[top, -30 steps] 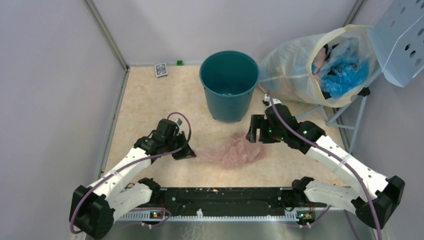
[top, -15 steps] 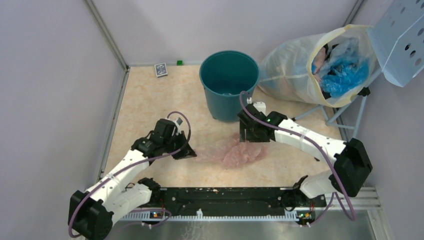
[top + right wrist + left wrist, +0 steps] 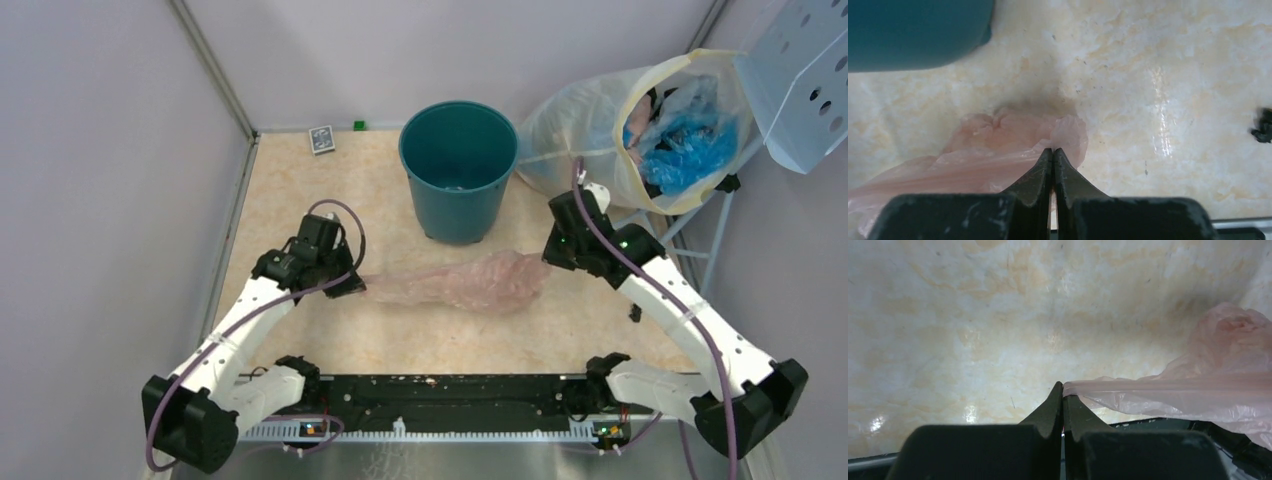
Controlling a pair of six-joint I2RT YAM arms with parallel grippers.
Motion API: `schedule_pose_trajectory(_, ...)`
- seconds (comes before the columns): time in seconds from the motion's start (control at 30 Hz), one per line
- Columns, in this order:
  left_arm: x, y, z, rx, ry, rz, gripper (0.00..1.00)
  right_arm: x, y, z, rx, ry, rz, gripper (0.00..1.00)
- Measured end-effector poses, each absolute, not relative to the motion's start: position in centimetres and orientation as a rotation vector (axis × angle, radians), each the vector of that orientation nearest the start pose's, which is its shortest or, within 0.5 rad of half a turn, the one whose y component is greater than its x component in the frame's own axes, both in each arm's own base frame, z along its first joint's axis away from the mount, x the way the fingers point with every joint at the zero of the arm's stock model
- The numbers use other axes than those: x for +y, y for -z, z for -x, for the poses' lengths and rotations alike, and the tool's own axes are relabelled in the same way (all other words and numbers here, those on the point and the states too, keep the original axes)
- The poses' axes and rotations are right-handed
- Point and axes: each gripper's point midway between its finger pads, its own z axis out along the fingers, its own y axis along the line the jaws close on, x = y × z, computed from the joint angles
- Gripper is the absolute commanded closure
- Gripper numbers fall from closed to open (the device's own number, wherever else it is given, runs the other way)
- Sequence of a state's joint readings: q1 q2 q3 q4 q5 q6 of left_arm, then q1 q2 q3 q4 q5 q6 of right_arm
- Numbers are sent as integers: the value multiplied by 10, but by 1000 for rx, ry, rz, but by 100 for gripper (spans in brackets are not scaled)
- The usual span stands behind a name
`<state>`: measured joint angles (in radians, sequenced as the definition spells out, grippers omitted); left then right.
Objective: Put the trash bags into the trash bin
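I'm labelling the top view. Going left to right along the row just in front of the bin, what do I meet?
In order: left gripper → pink bag → right gripper.

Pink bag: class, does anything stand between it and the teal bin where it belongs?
Nothing visible does. The bag, pinched by the left tool and the right tool, stretches just in front of the bin; only bare table lies between them, and the bin's mouth is open.
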<state>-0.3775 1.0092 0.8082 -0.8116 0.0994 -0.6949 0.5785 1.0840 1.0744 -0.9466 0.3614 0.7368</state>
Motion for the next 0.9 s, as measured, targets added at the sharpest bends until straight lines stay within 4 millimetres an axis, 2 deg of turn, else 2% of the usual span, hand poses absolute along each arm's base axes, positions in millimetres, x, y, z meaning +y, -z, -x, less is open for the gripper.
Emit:
schedule_pose_trajectory(0.07, -121, -130, -210, 2610, 487, 405, 100, 109, -198, -238, 2392, -174, -362, 100)
schedule_pose_trajectory(0.17, -115, -150, -224, 2545, 481, 420, 100, 106, -220, -243, 2346, -238, -396, 82)
schedule_pose_trajectory(0.2, -112, -157, -229, 2523, 466, 418, 100, 102, -226, -246, 2332, -238, -403, 74)
schedule_pose_trajectory(0.27, -102, -167, -236, 2489, 419, 422, 100, 92, -232, -248, 2319, -214, -415, 41)
schedule_pose_trajectory(0.3, -100, -171, -238, 2475, 411, 419, 100, 90, -235, -249, 2318, -217, -408, 32)
schedule_pose_trajectory(0.37, -102, -178, -241, 2460, 443, 398, 100, 97, -239, -248, 2339, -268, -332, 22)
schedule_pose_trajectory(0.47, -118, -186, -239, 2450, 560, 344, 100, 128, -244, -241, 2363, -387, -137, 19)
schedule_pose_trajectory(0.57, -135, -193, -237, 2418, 702, 305, 100, 172, -246, -222, 2364, -479, 93, 20)
schedule_pose_trajectory(0.67, -144, -192, -232, 2418, 776, 295, 100, 205, -240, -210, 2378, -553, 201, 21)
schedule_pose_trajectory(0.77, -147, -193, -231, 2417, 805, 289, 100, 216, -222, -209, 2395, -581, 185, 21)
schedule_pose_trajectory(0.9, -149, -194, -230, 2417, 820, 281, 100, 220, -193, -210, 2446, -582, 109, 22)
